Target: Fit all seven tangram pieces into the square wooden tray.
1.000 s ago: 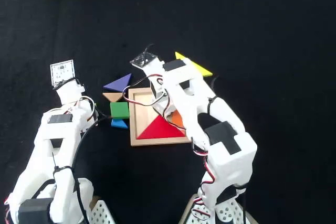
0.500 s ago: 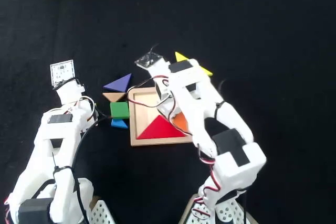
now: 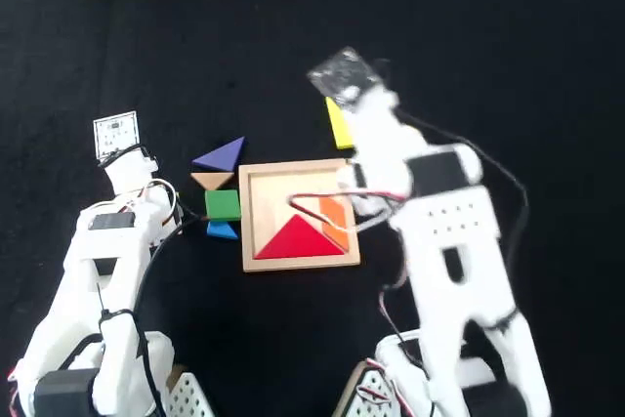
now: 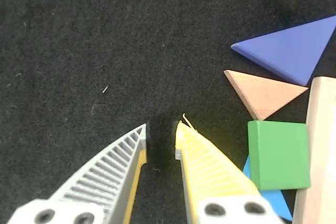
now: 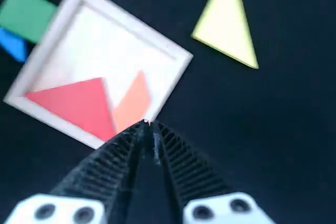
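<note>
- Black fingers of the right gripper (image 5: 147, 124) were pressed together, holding nothing.
- The left gripper (image 4: 161, 131) had its fingers slightly apart, just left of the green square (image 4: 278, 154).
- The wooden tray (image 3: 251, 220) held the red triangle (image 3: 298, 239) and the orange piece (image 3: 335, 212); the yellow triangle (image 3: 339, 124) lay beyond its far right corner.

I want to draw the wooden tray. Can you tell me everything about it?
The tray is a square of pale wood with a raised rim, lying flat on the black table. Inside lie a red triangle and an orange piece side by side; the rest of its floor is bare. A green square lies just beside its rim.
</note>
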`<state>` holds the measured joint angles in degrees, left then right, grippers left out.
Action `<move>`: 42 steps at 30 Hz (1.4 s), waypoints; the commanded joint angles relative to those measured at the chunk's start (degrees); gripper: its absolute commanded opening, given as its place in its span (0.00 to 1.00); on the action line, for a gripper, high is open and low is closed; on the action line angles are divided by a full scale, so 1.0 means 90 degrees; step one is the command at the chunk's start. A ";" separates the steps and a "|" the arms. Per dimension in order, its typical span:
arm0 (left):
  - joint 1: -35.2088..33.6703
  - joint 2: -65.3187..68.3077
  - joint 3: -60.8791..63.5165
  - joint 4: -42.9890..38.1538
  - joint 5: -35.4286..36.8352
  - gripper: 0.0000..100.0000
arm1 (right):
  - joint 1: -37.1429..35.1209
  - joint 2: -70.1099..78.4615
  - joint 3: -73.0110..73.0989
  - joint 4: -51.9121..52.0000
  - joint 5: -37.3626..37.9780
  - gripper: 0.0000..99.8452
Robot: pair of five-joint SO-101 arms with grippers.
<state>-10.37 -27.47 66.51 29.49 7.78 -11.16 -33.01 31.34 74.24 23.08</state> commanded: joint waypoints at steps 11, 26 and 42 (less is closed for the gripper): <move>0.0063 -0.0107 -0.0112 -0.0107 0.0068 0.10 | 0.1260 -0.0825 0.2779 -0.2188 -0.0654 0.02; 0.0063 -0.0098 -0.0103 -0.0107 0.0068 0.10 | 0.1153 0.4996 -0.4049 -0.1621 0.0020 0.01; 0.0288 -0.0098 -0.0112 -0.0107 0.0000 0.10 | 0.0928 1.2440 -1.4149 0.1377 0.0479 0.01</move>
<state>-9.58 -27.47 66.51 29.49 7.78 -2.46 72.84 -79.25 83.74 24.13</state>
